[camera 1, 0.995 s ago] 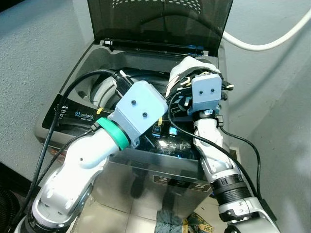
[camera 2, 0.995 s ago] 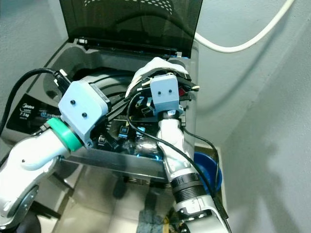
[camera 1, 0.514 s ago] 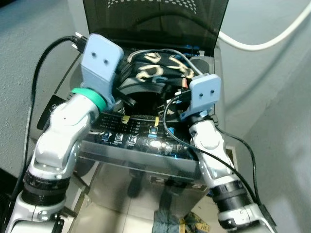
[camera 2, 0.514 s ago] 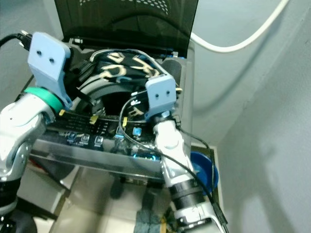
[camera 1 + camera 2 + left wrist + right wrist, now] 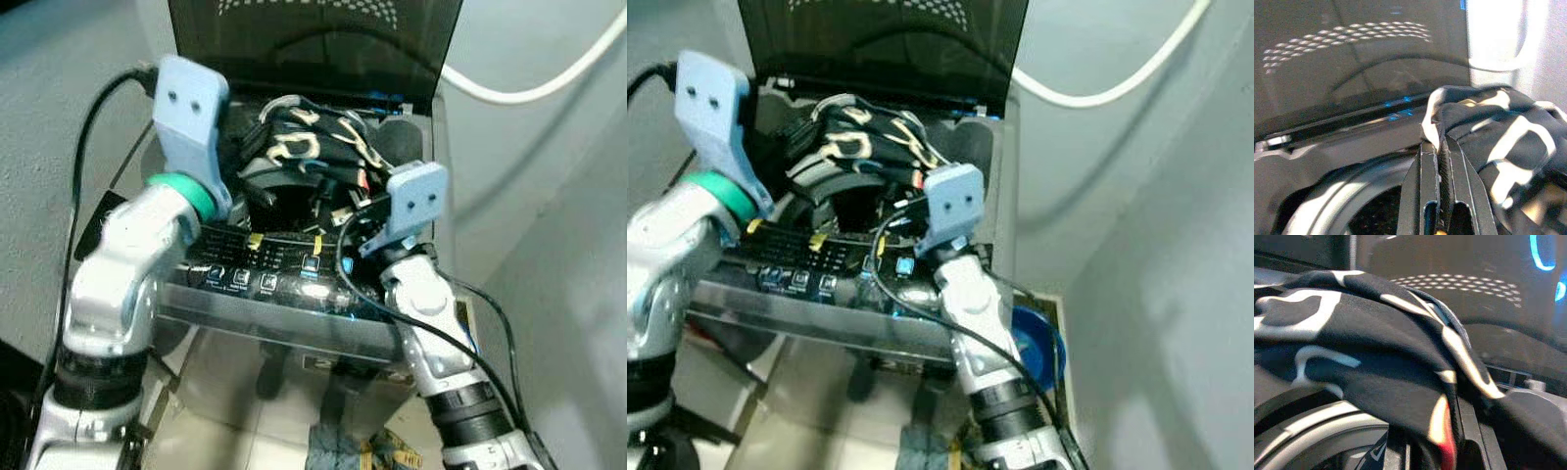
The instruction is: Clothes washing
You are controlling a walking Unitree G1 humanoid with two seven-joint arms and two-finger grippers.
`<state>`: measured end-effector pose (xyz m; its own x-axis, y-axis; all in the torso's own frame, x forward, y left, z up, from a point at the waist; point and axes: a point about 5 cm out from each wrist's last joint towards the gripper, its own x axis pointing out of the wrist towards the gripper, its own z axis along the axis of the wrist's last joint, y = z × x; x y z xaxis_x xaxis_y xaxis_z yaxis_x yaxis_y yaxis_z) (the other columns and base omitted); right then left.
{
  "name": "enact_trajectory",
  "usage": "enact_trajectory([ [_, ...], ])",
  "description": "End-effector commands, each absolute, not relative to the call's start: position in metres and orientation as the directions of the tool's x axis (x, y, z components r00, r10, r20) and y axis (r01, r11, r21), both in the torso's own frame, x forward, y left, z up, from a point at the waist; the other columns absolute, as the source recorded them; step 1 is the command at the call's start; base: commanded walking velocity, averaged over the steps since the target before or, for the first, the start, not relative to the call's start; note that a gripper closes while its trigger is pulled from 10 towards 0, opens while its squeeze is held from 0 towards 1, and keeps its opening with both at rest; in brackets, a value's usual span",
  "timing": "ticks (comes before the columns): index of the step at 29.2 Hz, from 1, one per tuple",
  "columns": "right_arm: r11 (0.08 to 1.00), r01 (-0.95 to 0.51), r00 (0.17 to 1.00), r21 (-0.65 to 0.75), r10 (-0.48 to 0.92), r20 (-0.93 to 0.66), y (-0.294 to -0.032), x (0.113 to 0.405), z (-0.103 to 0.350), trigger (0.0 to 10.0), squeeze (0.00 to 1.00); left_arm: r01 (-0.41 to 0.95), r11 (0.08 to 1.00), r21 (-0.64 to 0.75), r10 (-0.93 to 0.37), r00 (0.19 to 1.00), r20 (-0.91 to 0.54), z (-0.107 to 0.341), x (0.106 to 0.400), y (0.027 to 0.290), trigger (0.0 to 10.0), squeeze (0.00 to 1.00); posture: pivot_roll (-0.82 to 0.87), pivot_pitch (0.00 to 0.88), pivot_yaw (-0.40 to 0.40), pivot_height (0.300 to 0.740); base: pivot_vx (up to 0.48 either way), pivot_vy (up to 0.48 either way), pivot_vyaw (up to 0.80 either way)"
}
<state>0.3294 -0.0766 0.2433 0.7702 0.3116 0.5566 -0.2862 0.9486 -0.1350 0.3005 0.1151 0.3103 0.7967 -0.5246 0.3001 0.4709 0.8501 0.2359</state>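
A black garment with cream markings [image 5: 312, 147] lies bunched over the round drum opening of a grey top-loading washing machine [image 5: 294, 304], whose dark tinted lid [image 5: 313, 44] stands raised against the wall. Both silver arms reach in from the front, over the lit control panel [image 5: 265, 274]. A white hose [image 5: 534, 83] curves across the grey wall [image 5: 549, 186].

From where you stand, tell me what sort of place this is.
Probably a laundry corner of a home. A top-loading washing machine stands against a grey wall with its lid up, a black patterned garment is held over the drum, and a white hose runs along the wall.
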Motion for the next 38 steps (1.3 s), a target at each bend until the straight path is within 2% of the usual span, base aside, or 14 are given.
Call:
enact_trajectory([
  [1, 0.946, -0.300, 0.768, -0.122, 0.315, 0.557, -0.074, 0.327, 0.242, 10.0, 0.00, 0.550, 0.795, 0.257, -0.605, 0.751, 0.265, 0.304, 0.291, 0.103, 10.0, 0.00, 0.17, 0.062, 0.070, 0.740, 0.000, 0.000, 0.00],
  [4, 0.940, -0.319, 0.765, -0.123, 0.332, 0.552, -0.071, 0.327, 0.242, 10.0, 0.00, 0.572, 0.771, 0.281, -0.633, 0.738, 0.233, 0.296, 0.284, 0.096, 10.0, 0.00, 0.17, 0.065, 0.070, 0.740, 0.000, 0.000, 0.00],
  [6, 0.937, -0.326, 0.765, -0.124, 0.338, 0.549, -0.070, 0.327, 0.243, 10.0, 0.00, 0.488, 0.831, 0.268, -0.550, 0.794, 0.258, 0.295, 0.285, 0.099, 10.0, 0.00, 0.17, 0.066, 0.073, 0.740, 0.000, 0.000, 0.00],
  [10, 0.939, -0.322, 0.767, -0.121, 0.334, 0.548, -0.071, 0.328, 0.243, 10.0, 0.00, 0.373, 0.896, 0.239, -0.436, 0.842, 0.319, 0.297, 0.286, 0.106, 10.0, 0.00, 0.18, 0.067, 0.074, 0.740, 0.000, 0.000, 0.00],
  [11, 0.940, -0.320, 0.769, -0.120, 0.331, 0.547, -0.071, 0.328, 0.243, 10.0, 0.00, 0.335, 0.915, 0.225, -0.394, 0.858, 0.328, 0.294, 0.288, 0.110, 10.0, 1.00, 0.18, 0.068, 0.073, 0.740, 0.000, 0.000, 0.00],
  [23, 0.940, -0.318, 0.772, -0.121, 0.331, 0.542, -0.071, 0.327, 0.241, 10.0, 0.00, 0.260, 0.929, 0.263, -0.338, 0.885, 0.320, 0.286, 0.292, 0.119, 10.0, 1.00, 0.17, 0.069, 0.072, 0.740, 0.000, 0.000, 0.00],
  [24, 0.941, -0.315, 0.774, -0.121, 0.329, 0.541, -0.072, 0.327, 0.240, 10.0, 0.00, 0.239, 0.936, 0.258, -0.318, 0.890, 0.328, 0.283, 0.292, 0.122, 0.0, 0.00, 0.17, 0.068, 0.074, 0.740, 0.000, 0.000, 0.00],
  [27, 0.942, -0.314, 0.776, -0.123, 0.329, 0.539, -0.072, 0.327, 0.239, 10.0, 0.00, 0.185, 0.946, 0.264, -0.274, 0.893, 0.357, 0.281, 0.291, 0.126, 0.0, 0.00, 0.17, 0.068, 0.075, 0.740, 0.000, 0.000, 0.00],
  [28, 0.942, -0.312, 0.776, -0.126, 0.329, 0.538, -0.072, 0.326, 0.238, 10.0, 0.00, 0.118, 0.946, 0.303, -0.239, 0.885, 0.399, 0.279, 0.288, 0.129, 10.0, 0.00, 0.16, 0.067, 0.077, 0.740, 0.000, 0.000, 0.00],
  [29, 0.942, -0.312, 0.776, -0.126, 0.329, 0.538, -0.072, 0.326, 0.238, 10.0, 0.00, 0.118, 0.946, 0.303, -0.239, 0.885, 0.399, 0.279, 0.288, 0.129, 10.0, 0.00, 0.16, 0.067, 0.077, 0.740, 0.000, 0.000, 0.00],
  [30, 0.942, -0.310, 0.777, -0.128, 0.329, 0.537, -0.072, 0.325, 0.238, 10.0, 0.00, 0.052, 0.925, 0.377, -0.229, 0.867, 0.442, 0.277, 0.283, 0.129, 10.0, 0.00, 0.16, 0.065, 0.077, 0.740, 0.000, 0.000, 0.00],
  [32, 0.943, -0.307, 0.778, -0.130, 0.327, 0.537, -0.073, 0.324, 0.237, 10.0, 0.00, 0.013, 0.897, 0.442, -0.243, 0.850, 0.467, 0.274, 0.278, 0.128, 10.0, 0.00, 0.15, 0.065, 0.078, 0.740, 0.000, 0.000, 0.00],
  [35, 0.943, -0.307, 0.778, -0.130, 0.327, 0.537, -0.073, 0.324, 0.237, 10.0, 0.00, 0.013, 0.897, 0.442, -0.243, 0.850, 0.467, 0.274, 0.278, 0.128, 10.0, 0.00, 0.15, 0.065, 0.078, 0.740, 0.000, 0.000, 0.00],
  [38, 0.943, -0.302, 0.781, -0.138, 0.328, 0.531, -0.076, 0.324, 0.237, 10.0, 0.00, 0.080, 0.834, 0.545, -0.348, 0.843, 0.409, 0.291, 0.283, 0.132, 10.0, 0.00, 0.19, 0.067, 0.071, 0.740, 0.000, 0.000, 0.00],
])
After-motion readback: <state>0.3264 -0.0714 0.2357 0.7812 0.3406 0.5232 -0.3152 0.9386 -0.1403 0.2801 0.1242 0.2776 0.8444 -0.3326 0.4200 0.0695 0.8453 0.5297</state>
